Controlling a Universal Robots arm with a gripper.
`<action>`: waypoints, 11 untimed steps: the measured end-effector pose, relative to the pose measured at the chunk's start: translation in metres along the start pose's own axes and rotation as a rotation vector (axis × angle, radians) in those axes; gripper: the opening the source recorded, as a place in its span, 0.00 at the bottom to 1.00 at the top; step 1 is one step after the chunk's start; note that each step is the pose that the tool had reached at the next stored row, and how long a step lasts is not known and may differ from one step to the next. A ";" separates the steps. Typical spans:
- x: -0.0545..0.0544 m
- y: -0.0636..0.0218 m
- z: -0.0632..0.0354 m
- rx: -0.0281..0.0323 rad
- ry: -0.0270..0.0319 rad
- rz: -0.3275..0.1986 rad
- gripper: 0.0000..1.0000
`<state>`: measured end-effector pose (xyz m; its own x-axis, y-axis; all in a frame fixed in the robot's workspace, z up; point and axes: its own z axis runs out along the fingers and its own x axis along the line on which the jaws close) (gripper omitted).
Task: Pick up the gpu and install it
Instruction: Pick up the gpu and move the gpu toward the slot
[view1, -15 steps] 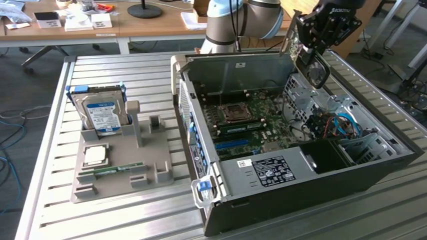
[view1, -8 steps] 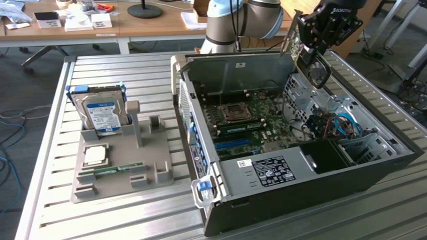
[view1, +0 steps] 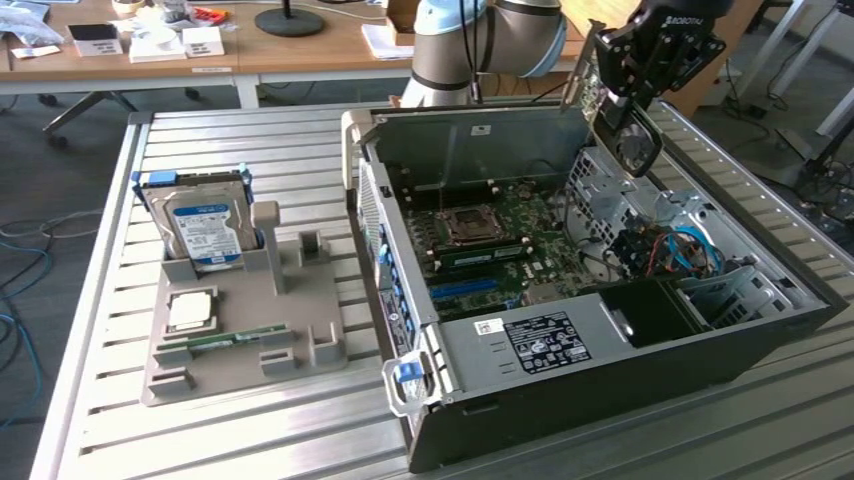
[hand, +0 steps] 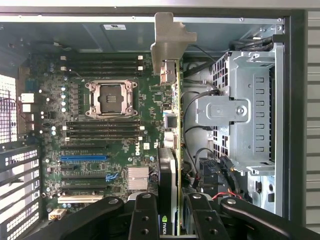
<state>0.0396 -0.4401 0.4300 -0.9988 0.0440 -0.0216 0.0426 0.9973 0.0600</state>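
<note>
One gpu (view1: 630, 130) was found held in the claw, lifted above the open computer case (view1: 601, 400) near its far corner on the exterior view's right. The card hung upright, its round black fan (view1: 639, 147) facing the exterior camera and its silvery end bracket (view1: 578, 85) on the side towards the exterior view's left. It stood clear of the board and was seated in no slot.

In the wrist view the gpu (hand: 173, 150) appeared edge-on, a thin line running from the gripper (hand: 174, 215) out to the bracket (hand: 169, 40). The black fingers (hand: 144, 215) were drawn in narrow against both faces of the card. The gripper (view1: 630, 90) itself sat at the top of the card in the exterior view.

Beneath the card lay the green motherboard (hand: 150, 100), with the empty CPU socket (hand: 111, 98) to one side of the card's line and the metal drive cage (hand: 240, 110) to the other. The same motherboard (view1: 501, 250) and socket (view1: 467, 225) were visible in the case from outside.

Well apart, on the exterior view's left, a grey holder (view1: 227, 370) rested on the slatted table (view1: 267, 440). It carried a hard drive (view1: 203, 225) standing upright and a memory stick (view1: 234, 337) lying near its front.
</note>
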 end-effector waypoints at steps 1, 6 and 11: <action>0.000 0.0000 0.0000 0.0000 0.0000 0.000 0.27; -0.005 0.0002 0.0002 -0.0001 0.0000 0.000 0.27; -0.010 0.0005 0.0003 0.0000 0.0000 0.000 0.27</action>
<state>0.0497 -0.4400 0.4300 -0.9988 0.0440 -0.0216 0.0426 0.9973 0.0601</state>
